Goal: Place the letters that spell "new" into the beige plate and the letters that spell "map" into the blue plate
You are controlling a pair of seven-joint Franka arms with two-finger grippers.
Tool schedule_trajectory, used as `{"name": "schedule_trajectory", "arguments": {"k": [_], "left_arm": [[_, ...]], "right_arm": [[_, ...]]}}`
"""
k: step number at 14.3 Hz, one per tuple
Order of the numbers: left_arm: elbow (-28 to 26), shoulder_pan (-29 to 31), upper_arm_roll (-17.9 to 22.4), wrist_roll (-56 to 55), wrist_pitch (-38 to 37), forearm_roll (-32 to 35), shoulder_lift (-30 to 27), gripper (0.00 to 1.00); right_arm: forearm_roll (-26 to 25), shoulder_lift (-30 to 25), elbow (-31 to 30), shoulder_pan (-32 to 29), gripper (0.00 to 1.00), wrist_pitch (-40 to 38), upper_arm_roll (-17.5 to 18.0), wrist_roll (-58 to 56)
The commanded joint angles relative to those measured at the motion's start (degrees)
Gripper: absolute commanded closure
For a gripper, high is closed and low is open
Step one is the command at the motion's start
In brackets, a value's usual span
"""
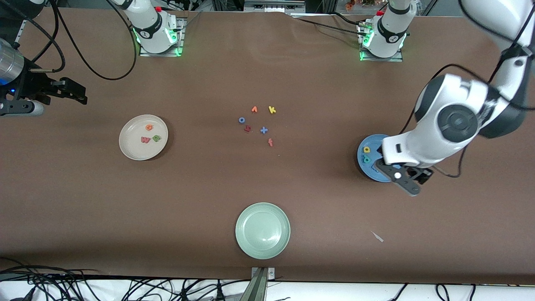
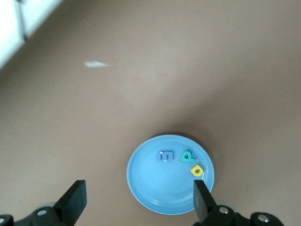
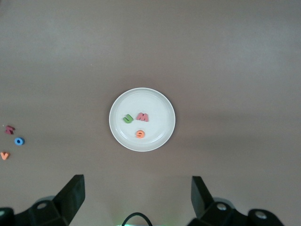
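Observation:
The beige plate [image 1: 133,148] lies toward the right arm's end of the table and holds the orange e [image 1: 149,127], red-pink w [image 1: 145,140] and green n [image 1: 156,138]. In the right wrist view the plate [image 3: 155,103] lies below my open, empty right gripper [image 3: 137,183], which waits above the table edge [image 1: 81,94]. The blue plate [image 2: 160,190] holds the blue m [image 2: 166,155], teal p [image 2: 187,156] and yellow a [image 2: 196,170]. My left gripper [image 2: 139,188] hangs open and empty over it. From the front, that gripper [image 1: 403,177] covers part of the blue plate [image 1: 363,161].
A pale green plate [image 1: 255,238] sits near the front camera. Mid-table lie an orange v [image 1: 254,109], yellow k [image 1: 272,110], blue o [image 1: 241,120], dark red letter [image 1: 247,128], blue x [image 1: 263,130] and an orange-red letter [image 1: 270,142]. A white scrap [image 1: 377,236] lies nearer the camera.

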Motion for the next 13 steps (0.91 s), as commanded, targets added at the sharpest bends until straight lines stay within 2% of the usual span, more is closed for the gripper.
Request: {"name": "schedule_trajectory", "arguments": {"k": [1, 3, 6, 8, 9, 10, 12, 13], "left_arm": [[4.8, 1.4, 3.3, -0.8, -2.4, -8.7, -3.1, 0.0], [2.8, 1.6, 5.8, -7.4, -2.7, -14.0, -8.1, 0.0], [-4.3, -0.7, 9.6, -18.7, -4.1, -15.3, -16.3, 0.0], [-6.6, -4.6, 15.2, -26.9, -6.7, -17.2, -19.4, 0.0], [-7.2, -5.7, 17.5, -27.3, -6.9, -20.0, -20.5, 0.0], [-8.7, -5.8, 18.1, -27.3, -6.8, -22.4, -22.2, 0.0], [-12.4, -7.6, 19.4, -27.2, -6.3, -22.3, -26.2, 0.0], [-12.8, -8.1, 20.6, -27.0, -6.3, -22.2, -26.4, 0.0]], "right_arm": [[0.8, -1.1, -0.2, -1.8, 0.0, -0.7, 1.4, 2.1], [1.1, -2.0, -0.3, -2.9, 0.0, -1.3, 2.1, 1.5], [0.5, -2.5, -0.2, -2.9, 0.0, -3.6, 3.2, 1.7], [1.0, -2.7, -0.2, -3.0, 0.0, -3.6, 3.1, 2.5], [1.0, -2.7, -0.2, -3.2, 0.0, -3.8, 3.0, 2.5], [1.0, -2.6, -0.2, -3.2, 0.0, -3.8, 2.9, 2.5], [1.0, -2.5, -0.1, -2.8, 0.0, -3.8, 2.8, 2.3], [1.0, -2.5, -0.1, -2.7, 0.0, -3.8, 2.6, 2.6]]}}
